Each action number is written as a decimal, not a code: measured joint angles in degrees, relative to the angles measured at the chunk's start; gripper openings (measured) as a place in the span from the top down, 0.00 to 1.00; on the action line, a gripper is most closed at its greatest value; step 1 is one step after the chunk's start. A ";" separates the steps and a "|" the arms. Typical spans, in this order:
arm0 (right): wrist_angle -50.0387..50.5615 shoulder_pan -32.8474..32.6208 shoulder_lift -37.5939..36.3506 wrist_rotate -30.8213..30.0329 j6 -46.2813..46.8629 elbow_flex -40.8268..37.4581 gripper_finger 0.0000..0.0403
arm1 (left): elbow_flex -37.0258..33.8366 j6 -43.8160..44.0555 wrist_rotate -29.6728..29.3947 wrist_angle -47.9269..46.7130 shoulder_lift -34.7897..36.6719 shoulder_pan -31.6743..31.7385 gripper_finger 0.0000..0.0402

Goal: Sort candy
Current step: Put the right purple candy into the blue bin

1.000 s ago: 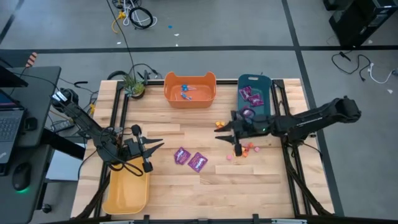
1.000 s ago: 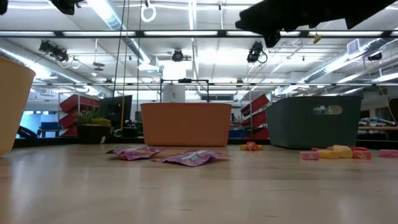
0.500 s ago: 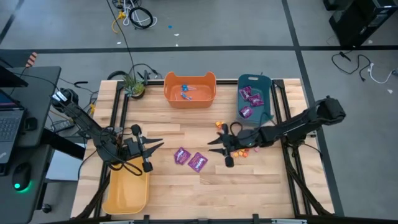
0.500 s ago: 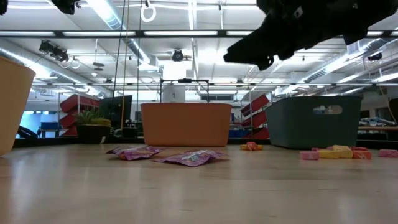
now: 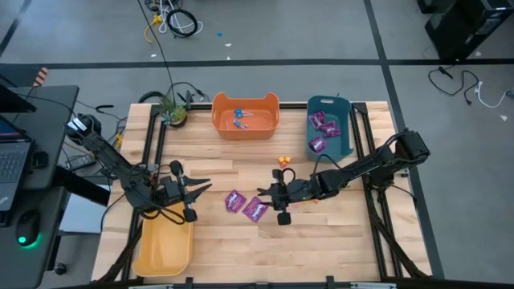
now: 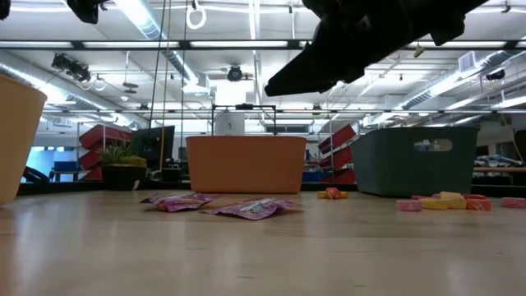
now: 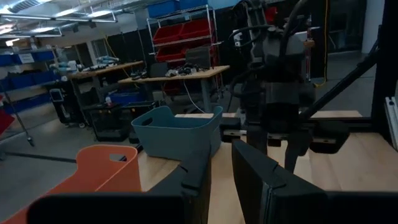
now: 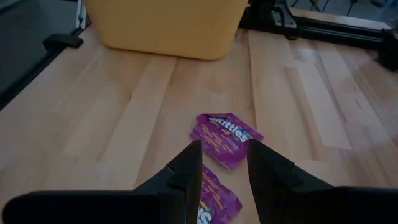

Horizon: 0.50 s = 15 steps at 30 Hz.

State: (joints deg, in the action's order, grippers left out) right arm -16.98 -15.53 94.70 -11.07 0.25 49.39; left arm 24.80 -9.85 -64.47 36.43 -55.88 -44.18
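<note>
Two shiny purple candy packets (image 5: 234, 201) (image 5: 255, 209) lie flat on the wooden table near its middle; the right wrist view shows them as one packet (image 8: 225, 132) ahead of the fingers and another (image 8: 214, 202) below them. My right gripper (image 5: 262, 197) (image 8: 221, 155) hangs open above them, slanting down toward the table's left, touching nothing. Small orange and pink candies (image 5: 283, 160) (image 5: 315, 197) lie to the right of the packets. My left gripper (image 5: 205, 189) (image 7: 221, 162) stays open and level beside the yellow bin (image 5: 165, 241), holding nothing.
An orange bin (image 5: 245, 115) holding blue-wrapped lollipops stands at the far edge. A teal bin (image 5: 329, 132) with purple packets stands at the far right. A potted plant (image 5: 172, 110) sits at the far left corner. Bare wood lies along the near edge.
My right gripper has travelled toward the table's left and near edges and sunk, tipping further downward, from beside the small candies to above the two purple packets. Its fingers stay apart. The candy has not moved.
</note>
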 joint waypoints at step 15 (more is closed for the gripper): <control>0.40 -3.43 3.77 -3.31 1.03 0.23 0.71 | 0.00 2.55 -0.01 0.50 0.00 0.00 0.83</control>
State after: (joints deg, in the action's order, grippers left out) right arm -16.58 -18.96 98.46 -14.39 1.28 49.62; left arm 24.80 -7.30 -64.48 36.93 -55.88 -44.18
